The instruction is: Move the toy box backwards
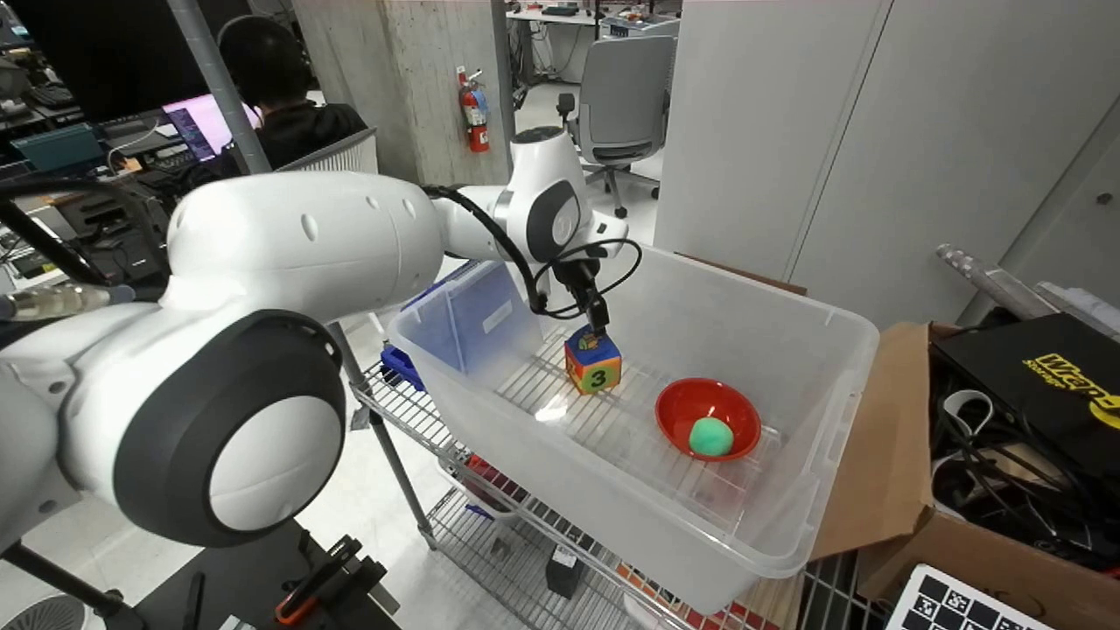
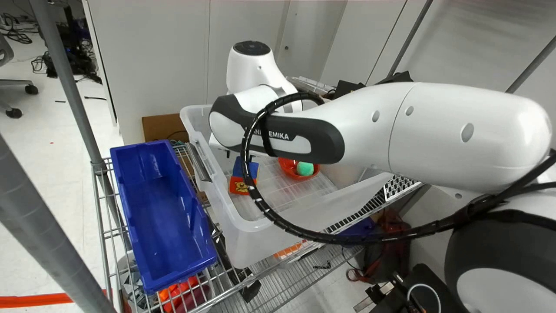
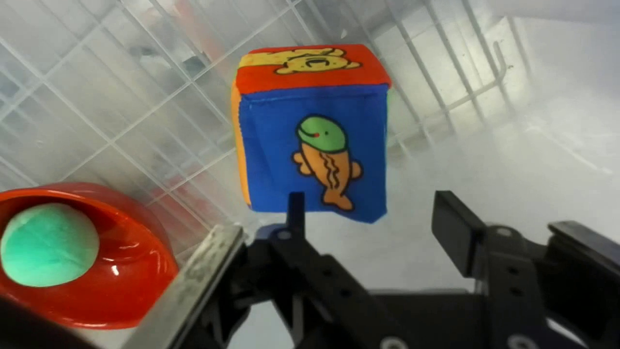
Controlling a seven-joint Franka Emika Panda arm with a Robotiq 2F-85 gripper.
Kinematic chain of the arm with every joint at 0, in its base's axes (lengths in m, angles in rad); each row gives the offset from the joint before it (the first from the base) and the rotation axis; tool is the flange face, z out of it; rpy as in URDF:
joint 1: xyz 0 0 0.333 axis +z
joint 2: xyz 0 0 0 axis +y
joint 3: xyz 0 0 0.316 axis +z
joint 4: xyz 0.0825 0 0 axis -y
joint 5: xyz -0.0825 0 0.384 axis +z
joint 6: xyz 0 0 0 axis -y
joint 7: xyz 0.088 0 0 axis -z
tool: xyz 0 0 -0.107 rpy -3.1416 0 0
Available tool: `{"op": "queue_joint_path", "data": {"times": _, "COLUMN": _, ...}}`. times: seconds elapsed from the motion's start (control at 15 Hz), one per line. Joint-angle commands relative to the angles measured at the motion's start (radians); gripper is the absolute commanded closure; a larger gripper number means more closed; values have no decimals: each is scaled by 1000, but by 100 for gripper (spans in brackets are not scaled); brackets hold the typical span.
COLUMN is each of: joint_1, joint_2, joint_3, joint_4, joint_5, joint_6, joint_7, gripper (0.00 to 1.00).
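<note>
The toy box [image 1: 593, 366] is a soft cube with blue, orange and red faces and a black "3" on green. It stands on the floor of the translucent bin. In an exterior view the toy box [image 2: 240, 184] is partly covered by the arm's black cable. In the wrist view the toy box [image 3: 315, 150] shows its blue face with a fish, and a red face. My gripper [image 3: 370, 198] is open with nothing between its fingers. The left finger overlaps the cube's lower edge in that view; the right finger is beside it. The gripper [image 1: 597, 319] is just above the cube; contact cannot be told.
The translucent bin [image 1: 604, 490] has high walls around the cube and gripper. A red bowl [image 1: 678, 402] with a green ball [image 1: 710, 437] sits inside, near the cube. A blue bin [image 2: 165, 217] stands beside it on the wire shelf. An open cardboard box [image 1: 884, 437] adjoins the bin.
</note>
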Motion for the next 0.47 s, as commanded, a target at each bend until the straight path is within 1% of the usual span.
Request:
{"op": "queue_joint_path", "data": {"times": 0.0, "joint_1": 21, "joint_2": -173, "joint_3": -29, "joint_4": -123, "joint_5": -2, "joint_6": -129, "joint_7": 100, "gripper": 1}}
{"op": "queue_joint_path", "data": {"times": 0.07, "joint_1": 20, "joint_2": -208, "joint_3": -30, "joint_4": -143, "joint_5": 1, "joint_6": -165, "joint_7": 125, "gripper": 0}}
{"op": "queue_joint_path", "data": {"times": 0.2, "joint_1": 8, "joint_2": -299, "joint_3": -8, "joint_4": -209, "joint_5": 32, "joint_6": -242, "joint_7": 153, "gripper": 0}}
{"op": "queue_joint_path", "data": {"times": 0.27, "joint_1": 3, "joint_2": -179, "joint_3": -12, "joint_4": -80, "joint_5": 8, "joint_6": -190, "joint_7": 111, "gripper": 0}}
{"op": "queue_joint_path", "data": {"times": 0.4, "joint_1": 3, "joint_2": -251, "joint_3": -11, "joint_4": -134, "joint_5": 18, "joint_6": -235, "joint_7": 127, "gripper": 0}}
